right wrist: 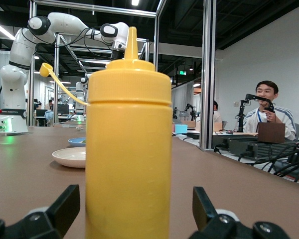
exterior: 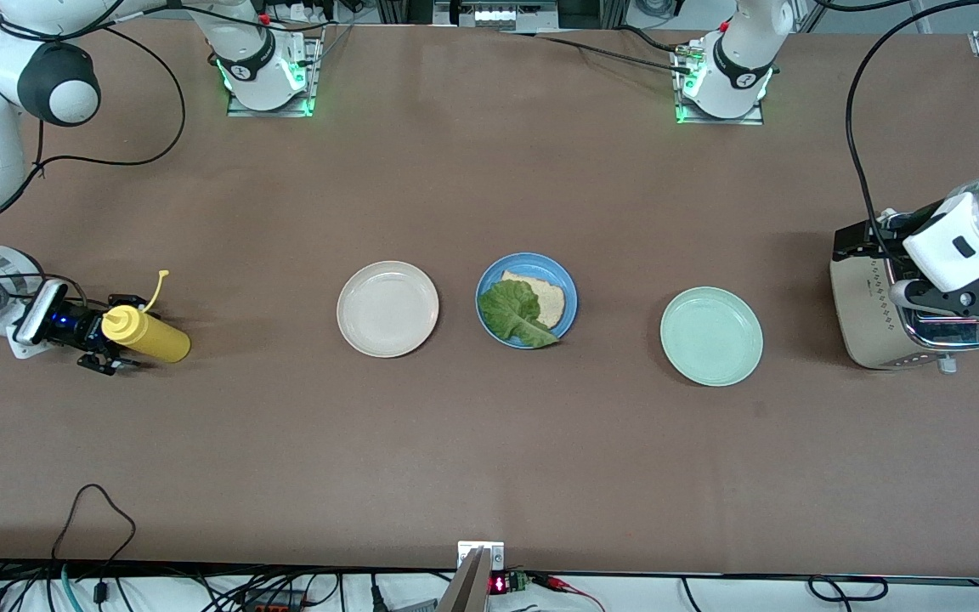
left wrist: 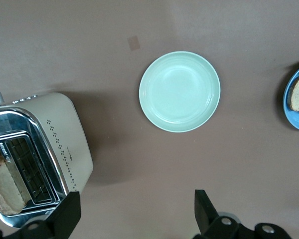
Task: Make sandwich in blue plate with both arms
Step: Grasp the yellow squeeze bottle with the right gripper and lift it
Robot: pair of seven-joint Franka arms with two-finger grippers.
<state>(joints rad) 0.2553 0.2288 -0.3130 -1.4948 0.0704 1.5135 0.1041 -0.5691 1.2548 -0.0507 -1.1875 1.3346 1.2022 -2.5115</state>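
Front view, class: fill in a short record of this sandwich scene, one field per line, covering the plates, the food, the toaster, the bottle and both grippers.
blue plate: between the other two plates
on it: one bread slice, lettuce leaf partly over it
cream plate: bare
mint plate: bare
toaster: left arm's end, one slice in its slot
yellow bottle: upright, cap off
left gripper: open, over the toaster
right gripper: open, fingers either side of the bottle

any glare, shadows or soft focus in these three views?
Front view: even light, soft shadow beside the yellow squeeze bottle, green base LEDs glowing. Left wrist view: chrome toaster top reflects light, mild sheen on the mint-green plate. Right wrist view: bottle sharp, ceiling strip lights bright, background room dim.
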